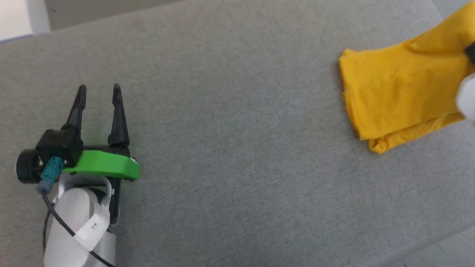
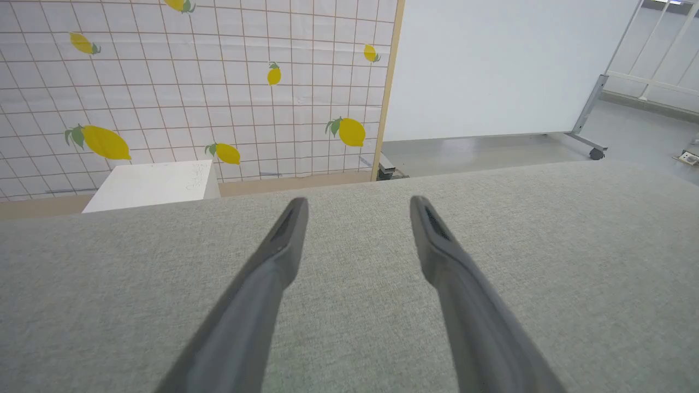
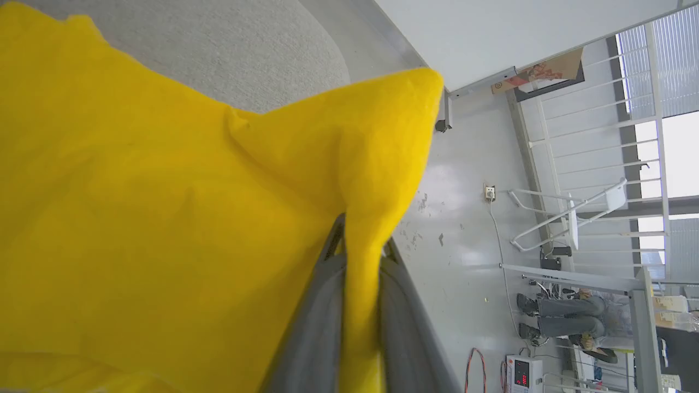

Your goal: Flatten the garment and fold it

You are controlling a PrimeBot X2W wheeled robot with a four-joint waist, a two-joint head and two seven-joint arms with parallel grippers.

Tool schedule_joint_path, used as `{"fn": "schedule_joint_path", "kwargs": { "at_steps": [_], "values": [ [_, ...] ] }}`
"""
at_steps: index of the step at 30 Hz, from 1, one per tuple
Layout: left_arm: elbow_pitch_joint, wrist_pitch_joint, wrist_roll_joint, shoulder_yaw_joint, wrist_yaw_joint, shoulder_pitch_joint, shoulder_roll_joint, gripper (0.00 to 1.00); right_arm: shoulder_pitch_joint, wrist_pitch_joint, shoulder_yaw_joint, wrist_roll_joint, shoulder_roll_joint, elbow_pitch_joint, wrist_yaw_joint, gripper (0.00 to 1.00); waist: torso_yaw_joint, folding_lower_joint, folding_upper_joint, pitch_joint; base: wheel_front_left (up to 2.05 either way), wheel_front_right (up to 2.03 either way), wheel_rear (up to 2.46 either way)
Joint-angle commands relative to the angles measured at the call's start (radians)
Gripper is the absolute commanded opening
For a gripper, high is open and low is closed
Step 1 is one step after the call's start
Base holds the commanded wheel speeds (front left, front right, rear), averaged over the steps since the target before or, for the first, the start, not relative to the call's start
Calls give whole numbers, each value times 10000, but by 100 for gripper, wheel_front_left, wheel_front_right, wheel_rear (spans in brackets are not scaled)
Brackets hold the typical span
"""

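The garment (image 1: 400, 100), a plain bright yellow T-shirt, lies bunched in folded layers at the right end of the grey padded table (image 1: 237, 129), and one part rises off the right edge of the head view. In the right wrist view my right gripper (image 3: 357, 245) is shut on a fold of the garment (image 3: 164, 218), with the cloth pinched between both fingers and draped over them. My left gripper (image 1: 99, 89) hovers far to the left over bare table, its fingers open with nothing between them, as the left wrist view confirms for the gripper (image 2: 357, 204).
A pale blurred part of my right arm (image 1: 468, 97) covers the garment's right side. Beyond the table stand a lemon-print tiled wall (image 2: 191, 87), a white box (image 2: 153, 184) and a white rolling panel (image 2: 502, 65). A person's legs (image 3: 562, 316) show on the floor past the table's end.
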Motion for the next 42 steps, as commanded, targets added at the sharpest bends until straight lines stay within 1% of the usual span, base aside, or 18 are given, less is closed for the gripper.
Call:
{"fn": "schedule_joint_path", "kwargs": {
  "at_steps": [1, 5, 8, 9, 13, 17, 18, 19, 21, 25, 27, 31, 37, 42],
  "values": [
    [-180, 116, 162, -9, 40, -190, 151, 100, -275, -372, -316, -178, 142, 302, -21, 0, -721, -1, -1, 1064, 0, 0, 0],
    [-682, 503, 250, -52, 45, -254, 353, 100, -594, -1479, -1099, -638, 422, 1176, -21, 0, -624, -1, -1, 1511, 0, 0, 0],
    [-1011, 746, 297, -79, 41, -278, 487, 100, -895, -2106, -1764, -1048, 655, 1749, -21, 0, -497, -1, -1, 1807, 0, 0, 0],
    [-1332, 928, 317, -86, 60, -294, 583, 100, -1198, -2421, -2723, -1604, 958, 2315, -21, 0, -353, -1, -1, 2065, 0, 0, 0],
    [-1557, 1050, 304, -139, 72, -312, 629, 100, -1380, -2775, -3600, -2214, 1319, 2886, -21, 0, -139, -1, -1, 2225, 0, 0, 0],
    [-1532, 1020, 269, -202, 99, -254, 603, 100, -1435, -2959, -4608, -2713, 1647, 3319, -21, 0, 13, -1, -1, 2099, 0, 0, 0],
    [-1479, 977, 250, -226, 111, -227, 572, 100, -1391, -2988, -4861, -2906, 1715, 3401, -21, 49, 55, -1, -1, 1995, 0, 0, 0],
    [-1416, 927, 232, -243, 119, -197, 545, 100, -1352, -2951, -5077, -3032, 1786, 3487, -21, 100, 86, -1, -1, 1877, 0, 0, 0],
    [-1226, 796, 168, -287, 134, -112, 455, 100, -1241, -3033, -5481, -3258, 1929, 3569, -21, 100, 177, -1, -1, 1562, 0, 0, 0],
    [-636, 373, -31, -393, 143, 92, 184, 100, -908, -3696, -5929, -3379, 2116, 3491, -21, 100, 460, -1, -1, 629, 0, 0, 0],
    [-285, 183, -134, -452, 152, 251, 33, 100, -683, -4070, -6153, -3168, 2290, 3412, -21, 100, 639, -1, -1, 75, 0, 0, 0],
    [336, -118, -334, -579, 182, 570, -232, 100, -54, -4823, -6265, -2566, 2632, 3054, -21, 100, 1089, -1, -1, -971, 0, 0, 0],
    [967, -345, -575, -697, 251, 1055, -453, 100, 1211, -5251, -5859, -1448, 3472, 1836, -21, 100, 1763, -1, -1, -2159, 0, 0, 0],
    [1344, -437, -727, -974, 227, 1244, -601, 100, 2558, -5293, -5356, -530, 4202, 200, -21, 100, 2480, -1, -1, -2814, 0, 0, 0]
  ]
}}
